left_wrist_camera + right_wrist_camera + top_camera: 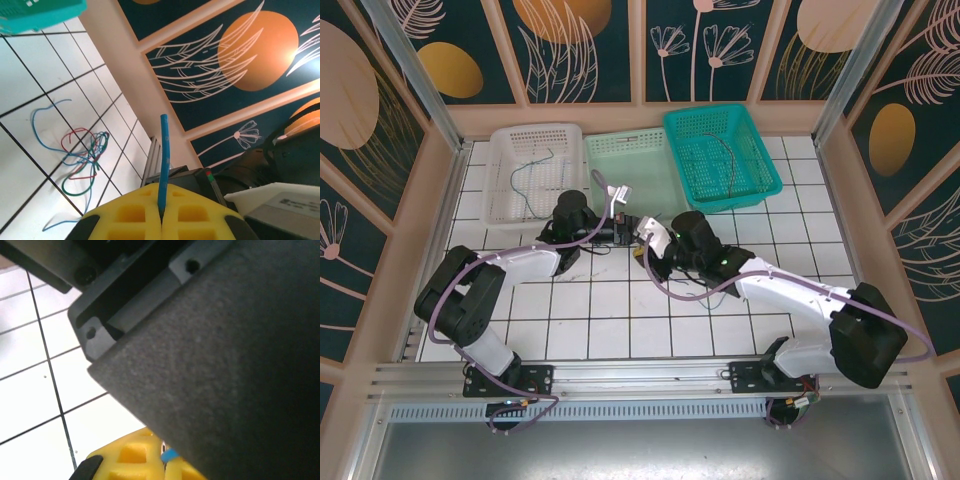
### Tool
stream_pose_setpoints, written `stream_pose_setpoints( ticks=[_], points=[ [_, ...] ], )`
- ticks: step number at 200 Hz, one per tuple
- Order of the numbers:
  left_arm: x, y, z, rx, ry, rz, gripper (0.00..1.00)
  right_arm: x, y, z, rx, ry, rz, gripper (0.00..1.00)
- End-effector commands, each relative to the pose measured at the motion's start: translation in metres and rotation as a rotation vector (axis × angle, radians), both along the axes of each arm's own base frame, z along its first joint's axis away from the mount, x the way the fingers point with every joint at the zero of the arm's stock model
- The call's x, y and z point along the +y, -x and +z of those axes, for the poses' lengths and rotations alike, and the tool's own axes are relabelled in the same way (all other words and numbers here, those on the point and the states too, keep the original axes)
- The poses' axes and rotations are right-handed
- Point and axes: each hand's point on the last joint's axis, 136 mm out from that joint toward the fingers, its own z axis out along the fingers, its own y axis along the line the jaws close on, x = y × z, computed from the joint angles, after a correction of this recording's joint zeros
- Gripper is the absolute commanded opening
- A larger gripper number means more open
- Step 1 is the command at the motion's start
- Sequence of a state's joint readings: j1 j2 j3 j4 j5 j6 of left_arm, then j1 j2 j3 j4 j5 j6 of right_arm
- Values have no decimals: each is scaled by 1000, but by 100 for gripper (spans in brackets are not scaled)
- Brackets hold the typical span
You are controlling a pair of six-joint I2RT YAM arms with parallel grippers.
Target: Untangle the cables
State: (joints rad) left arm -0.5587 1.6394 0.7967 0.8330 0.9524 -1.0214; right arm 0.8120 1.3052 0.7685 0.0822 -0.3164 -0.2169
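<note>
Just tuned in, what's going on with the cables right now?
Both arms meet at mid-table. The left gripper is shut on a blue cable that sticks up from its yellow fingers. The right gripper is shut too, with a bit of blue between its fingers, probably the same cable. A tangle of blue, red and green cables lies on the tiles. A bluish cable lies in the white basket, a dark cable in the teal basket.

Tangled cables [82,150] on tiles [30,70], blue cable [163,165] upright
</note>
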Motion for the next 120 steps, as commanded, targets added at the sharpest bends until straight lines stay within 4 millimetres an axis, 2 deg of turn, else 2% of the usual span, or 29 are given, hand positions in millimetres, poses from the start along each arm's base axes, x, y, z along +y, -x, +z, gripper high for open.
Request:
stream_pose_setpoints(
  ticks=[1,24,51,95,117,120],
  points=[
    [0,-21,22,-111,28,110,0,8,14,0,146,-108,46,0],
    [7,-39,29,-167,-8,229,0,6,8,-8,268,-148,12,0],
    [23,-57,34,-243,-75,390,0,4,2,1,385,-252,4,0],
    [53,-65,45,-342,-97,574,0,9,-6,14,526,-347,36,0],
    [55,-66,35,-339,-140,586,0,14,-10,15,534,-320,42,0],
    [55,-67,33,-335,-148,588,4,14,-12,13,537,-311,35,0]
  ],
)
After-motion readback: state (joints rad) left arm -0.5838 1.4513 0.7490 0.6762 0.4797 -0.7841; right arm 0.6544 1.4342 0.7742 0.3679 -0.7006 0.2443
